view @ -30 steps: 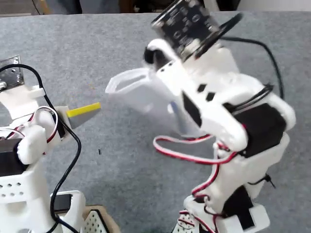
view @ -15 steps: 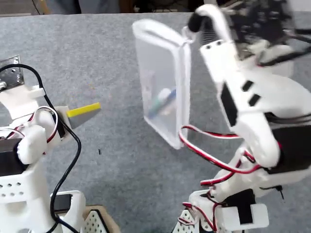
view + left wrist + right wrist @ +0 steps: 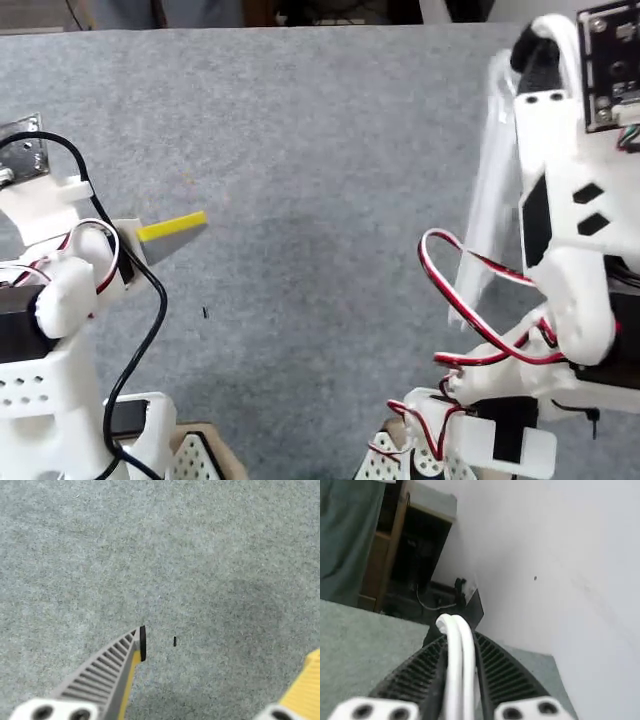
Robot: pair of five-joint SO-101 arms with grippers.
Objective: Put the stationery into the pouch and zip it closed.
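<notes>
Right wrist view puts my right gripper (image 3: 457,639) first: its jaws are pinched tight on the white rim of the pouch (image 3: 454,680), with no gap either side of it. From above, the pouch (image 3: 492,200) hangs from that grip at the right side of the table (image 3: 300,140), turned edge-on against my right arm and, as far as I can judge, lifted off the grey surface. At this angle I cannot tell whether the stationery is inside.

My left gripper (image 3: 227,650) is spread wide and holds nothing. It hangs low over bare table at the left, well apart from the pouch, with a small dark speck (image 3: 174,641) lying between its fingers.

I judge the zipping step to be in hand. Next I would need to steady the pouch and bring the free gripper to its zip pull, which I cannot make out.
</notes>
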